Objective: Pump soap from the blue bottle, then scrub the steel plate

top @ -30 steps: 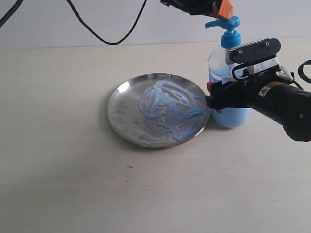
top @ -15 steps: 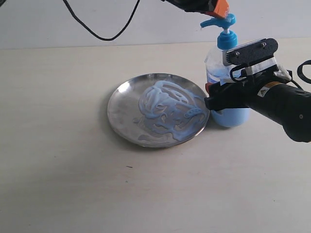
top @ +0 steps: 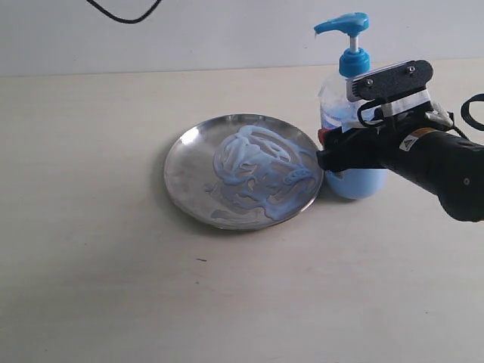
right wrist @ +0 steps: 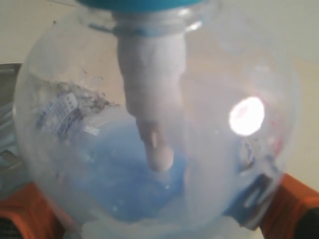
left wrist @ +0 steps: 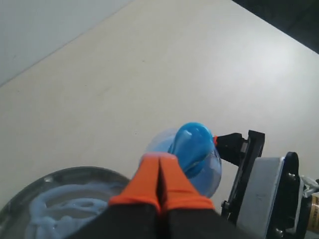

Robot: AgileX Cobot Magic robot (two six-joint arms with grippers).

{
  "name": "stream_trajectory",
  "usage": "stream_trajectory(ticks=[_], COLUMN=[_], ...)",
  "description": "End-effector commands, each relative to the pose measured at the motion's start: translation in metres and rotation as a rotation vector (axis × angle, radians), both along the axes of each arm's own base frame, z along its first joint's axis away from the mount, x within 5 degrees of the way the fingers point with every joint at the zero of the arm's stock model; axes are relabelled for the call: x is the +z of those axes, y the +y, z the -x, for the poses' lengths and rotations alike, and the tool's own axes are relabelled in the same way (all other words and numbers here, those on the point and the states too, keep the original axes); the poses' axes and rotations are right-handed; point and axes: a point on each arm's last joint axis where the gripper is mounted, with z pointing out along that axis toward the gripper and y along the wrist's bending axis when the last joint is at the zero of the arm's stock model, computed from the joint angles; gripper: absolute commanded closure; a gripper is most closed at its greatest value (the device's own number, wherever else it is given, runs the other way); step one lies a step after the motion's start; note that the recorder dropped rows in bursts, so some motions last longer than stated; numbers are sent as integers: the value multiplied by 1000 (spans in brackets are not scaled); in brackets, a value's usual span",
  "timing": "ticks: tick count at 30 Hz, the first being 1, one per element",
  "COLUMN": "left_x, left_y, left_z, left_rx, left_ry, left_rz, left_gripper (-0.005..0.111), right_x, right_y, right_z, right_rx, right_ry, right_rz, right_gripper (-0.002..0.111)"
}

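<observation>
The blue bottle (top: 361, 183) is gripped beside the steel plate (top: 181, 162).
The bottle is stood on the table (top: 113, 287) just beside the plate, at the plate's 3 o'clock side. Its round body is clasped by the jaws of the right gripper (top: 327, 155). The plate is smeared with pale blue soap (top: 253, 170). The left gripper (left wrist: 159, 184) is seen above the pump head (left wrist: 192, 144), its orange jaws pressed tight together on nothing.

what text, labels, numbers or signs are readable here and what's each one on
On the blue bottle, the label: print and barcode-like lines, too blurred to read.
On the right arm, a sticker: a yellow warning triangle; any wording is too small to read.
On the steel plate: no text.
Nothing here can be quoted word for word.
</observation>
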Motion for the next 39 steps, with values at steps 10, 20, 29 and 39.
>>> stream_trajectory(ticks=[10,20,29,39], left_x=[10,8,8,9], left_y=[46,49,50,49], left_z=[-10,-11,-11,-11], left_rx=[102,112,112,126], left_ry=[91,108,109,117], left_rz=[-87,-103,-103,-93], left_gripper=[107,107,107,107], right_x=[14,18,19,22], right_y=[-2,-6,-12,-15], right_z=[-6,-9,-12,-14], right_rx=[-91,-111,-108,-127], right_ry=[-100,-144,-158,-186], right_rz=[-92,-94,-116,-127], right_gripper=[108,108,108,108])
